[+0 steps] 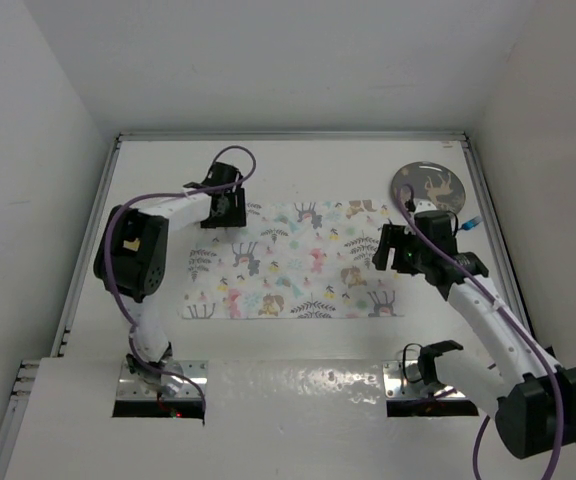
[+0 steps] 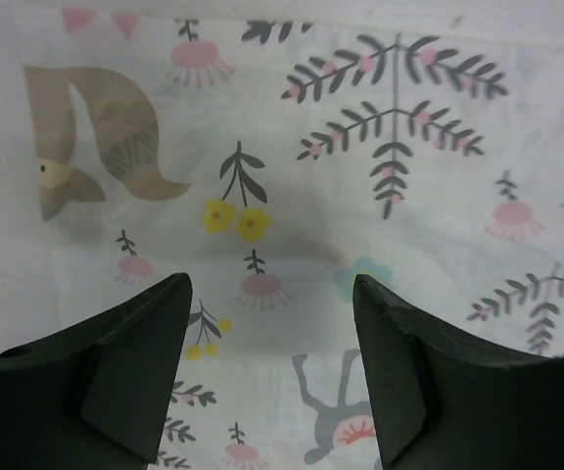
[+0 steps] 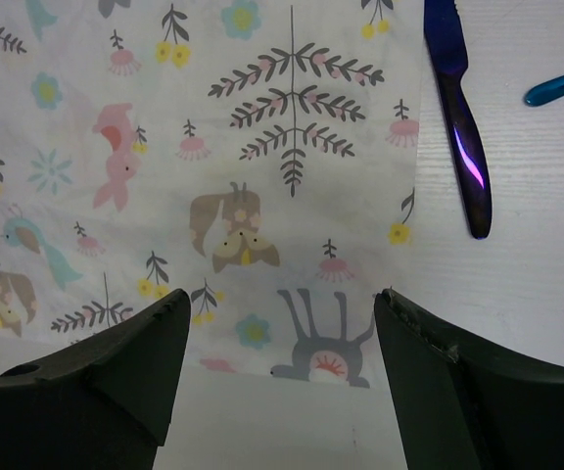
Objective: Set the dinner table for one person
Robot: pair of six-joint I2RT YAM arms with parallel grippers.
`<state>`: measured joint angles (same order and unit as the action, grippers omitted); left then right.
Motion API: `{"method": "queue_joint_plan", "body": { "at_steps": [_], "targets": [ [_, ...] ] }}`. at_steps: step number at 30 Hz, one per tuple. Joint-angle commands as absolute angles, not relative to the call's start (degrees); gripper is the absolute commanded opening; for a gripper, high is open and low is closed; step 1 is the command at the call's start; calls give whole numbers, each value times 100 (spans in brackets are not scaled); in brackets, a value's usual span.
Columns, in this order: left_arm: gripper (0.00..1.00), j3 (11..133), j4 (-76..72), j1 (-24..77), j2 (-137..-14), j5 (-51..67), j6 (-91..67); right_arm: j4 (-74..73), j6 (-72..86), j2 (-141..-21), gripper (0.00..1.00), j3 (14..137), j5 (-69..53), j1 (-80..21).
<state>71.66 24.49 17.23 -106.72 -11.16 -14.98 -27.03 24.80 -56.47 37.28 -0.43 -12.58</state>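
Observation:
The dinner table (image 1: 308, 175) is a wide white top with metal edge rails. A placemat (image 1: 298, 262) printed with deer, leaves and flowers lies flat at its middle. My left gripper (image 1: 224, 212) hovers over the mat's far left corner, open, with only printed cloth (image 2: 360, 147) between the fingers of the left gripper (image 2: 272, 294). My right gripper (image 1: 392, 250) is over the mat's right edge. In the right wrist view this gripper (image 3: 282, 294) is open and empty above the placemat (image 3: 262, 147) and bare table (image 3: 292, 421).
A grey plate (image 1: 427, 187) with a deer print sits at the far right. A shiny blue-purple knife (image 3: 458, 127) lies just off the mat's edge, and beside it is a blue utensil handle (image 3: 561, 86), which is also seen from above (image 1: 471, 222). White walls enclose the table.

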Motion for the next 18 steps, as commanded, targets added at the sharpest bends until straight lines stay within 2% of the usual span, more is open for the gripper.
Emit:
{"method": "queue_joint_plan", "body": {
  "at_steps": [1,18],
  "targets": [
    [65,7277,2355,1644,-10977,-1221,-1775,-2786,2452,-5388,76,3700,-105,-1292],
    [67,8472,2636,1178,-12321,-1398,-1494,-2865,2426,-5300,81,3639,-44,-1292]
  ]
}}
